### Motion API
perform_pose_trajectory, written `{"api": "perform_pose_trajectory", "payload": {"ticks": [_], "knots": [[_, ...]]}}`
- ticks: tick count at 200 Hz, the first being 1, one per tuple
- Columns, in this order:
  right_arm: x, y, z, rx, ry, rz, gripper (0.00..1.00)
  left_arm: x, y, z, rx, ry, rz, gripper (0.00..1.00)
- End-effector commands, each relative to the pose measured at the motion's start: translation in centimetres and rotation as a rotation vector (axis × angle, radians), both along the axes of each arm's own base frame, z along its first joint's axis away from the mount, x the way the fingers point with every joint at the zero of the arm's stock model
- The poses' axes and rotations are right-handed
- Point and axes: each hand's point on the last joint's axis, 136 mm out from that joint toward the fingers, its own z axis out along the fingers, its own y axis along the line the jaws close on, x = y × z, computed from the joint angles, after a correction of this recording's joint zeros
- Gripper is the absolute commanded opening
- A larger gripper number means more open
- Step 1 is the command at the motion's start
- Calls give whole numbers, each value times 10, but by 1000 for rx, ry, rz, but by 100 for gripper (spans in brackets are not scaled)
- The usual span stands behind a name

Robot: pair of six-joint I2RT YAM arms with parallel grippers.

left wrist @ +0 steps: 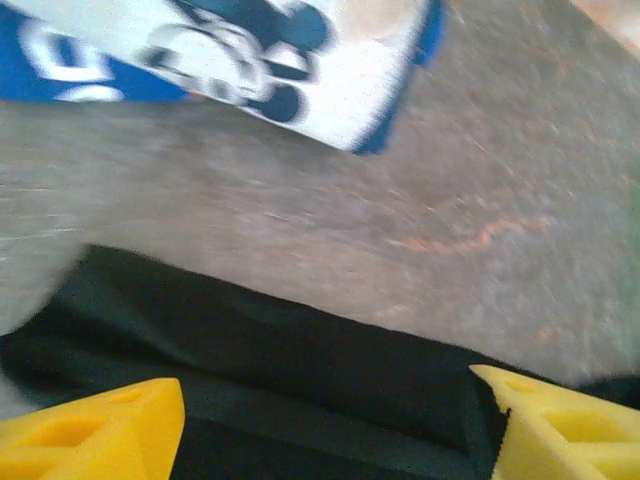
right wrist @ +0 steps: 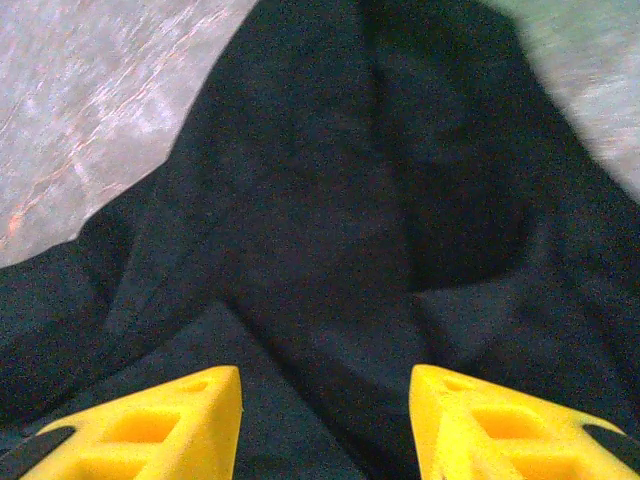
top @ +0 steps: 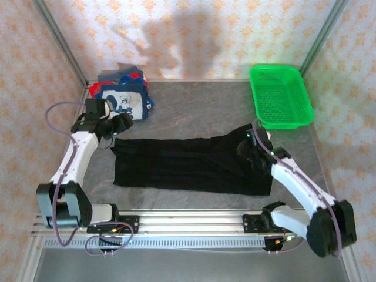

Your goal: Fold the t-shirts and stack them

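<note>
One black t-shirt [top: 194,164] lies across the middle of the surface [top: 194,108] as a long band running from 9 o'clock to 3 o'clock. It is flat at the 9 o'clock end and wider and puckered at the 3 o'clock end. The left tool [top: 120,124] sits at the 9 o'clock end with its yellow fingers spread wide over the hem, pinching nothing. The right tool [top: 249,147] hangs over the bunched 3 o'clock end, fingers likewise apart above a ridge of wrinkled cloth, also gripping nothing. The step in hand looks like a crosswise fold, one end carried over the other. To do it well, each tool should probably take every layer at an outer corner rather than the top skin alone. The puckered end would best be drawn flat first, and the cloth kept low and taut so the long edges line up. The near long edge runs close to the aluminium rail [top: 194,226] at 6 o'clock, leaving little slack there. Bare surface lies open toward 12 o'clock. At 11 o'clock, a pile of folded tees [top: 120,79] topped by a navy tee [top: 124,103] with a white cartoon print sits just beyond the left tool. At 1 o'clock, the green mesh basket [top: 276,125] crowds the shirt's far corner, so a swing there wants care.
</note>
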Motion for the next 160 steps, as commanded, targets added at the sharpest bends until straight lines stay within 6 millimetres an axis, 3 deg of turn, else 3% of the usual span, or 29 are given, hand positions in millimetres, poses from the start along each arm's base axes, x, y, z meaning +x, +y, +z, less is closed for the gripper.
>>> {"api": "perform_pose_trajectory", "payload": {"ticks": [1, 27, 65, 119, 160], "knots": [[21, 32, -1, 55, 22, 149, 46, 23, -42, 10, -52, -56, -215, 69], [34, 37, -15, 38, 67, 163, 43, 31, -58, -21, -69, 22, -294, 62], [45, 42, -21, 52, 77, 145, 41, 29, -60, -64, -34, 153, -332, 50], [40, 29, -39, -3, 108, 87, 41, 0, -45, -125, 24, 314, -276, 39], [39, 26, -45, -8, 110, 73, 41, -24, -35, -149, 59, 369, -231, 38]]}}
